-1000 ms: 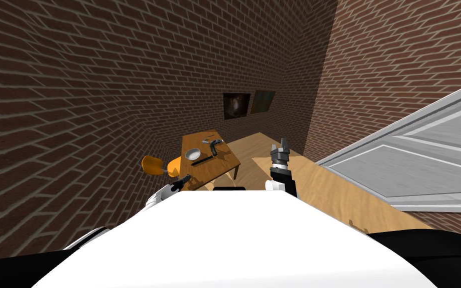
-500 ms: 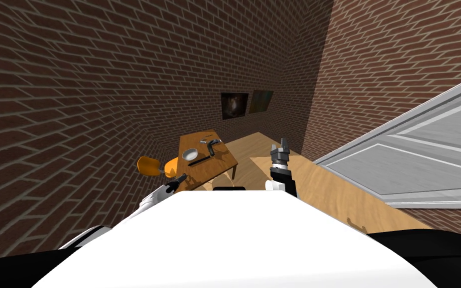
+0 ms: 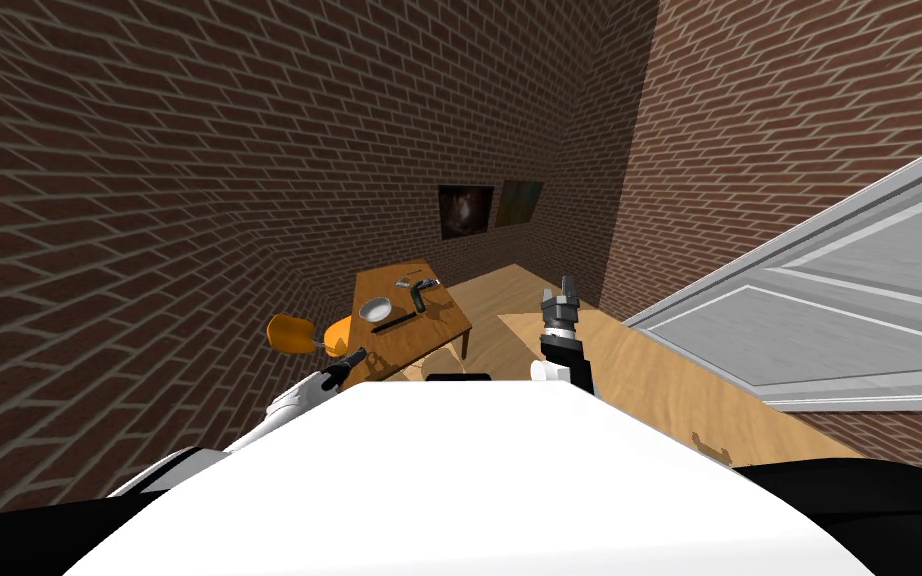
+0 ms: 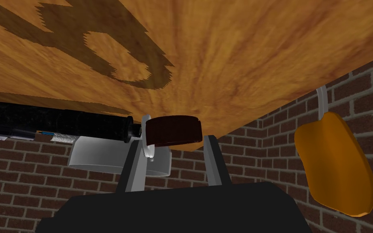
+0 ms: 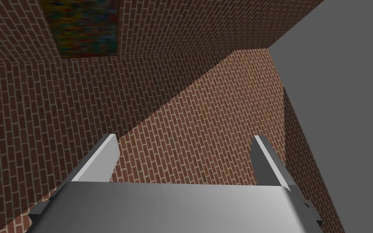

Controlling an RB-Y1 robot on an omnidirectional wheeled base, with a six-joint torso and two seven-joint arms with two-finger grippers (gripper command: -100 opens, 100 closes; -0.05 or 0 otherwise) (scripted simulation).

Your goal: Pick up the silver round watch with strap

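Grip on watch (image 4: 173,130) apparently made, going by the left wrist view. Left gripper (image 4: 173,139) set at roughly half its open span, fingertips (image 4: 210,142) against either side of a dark brown strap loop with a pale round case edge-on at one end. Taken for the watch from shape alone; no dial visible. Held low, at about tabletop level, by the near edge of the wooden table (image 3: 444,325) in the head view. Just beyond: black rod (image 4: 80,120) lying on the top, pale bowl (image 4: 96,157) behind it. Orange chair (image 4: 335,166) off to one side, apart.

Step in hand, as judged: lift clear. Raise straight up off the wood before any sideways travel. No change in squeeze; strap probably springy and case smooth, so prone to twisting out from between thin blades. Go slow, wrist level. Steer away from the rod's end, close to the case-side finger. Swing toward the chair side only once above its back.

Right gripper (image 5: 185,139) up ahead of the chest, blades wide apart, empty.
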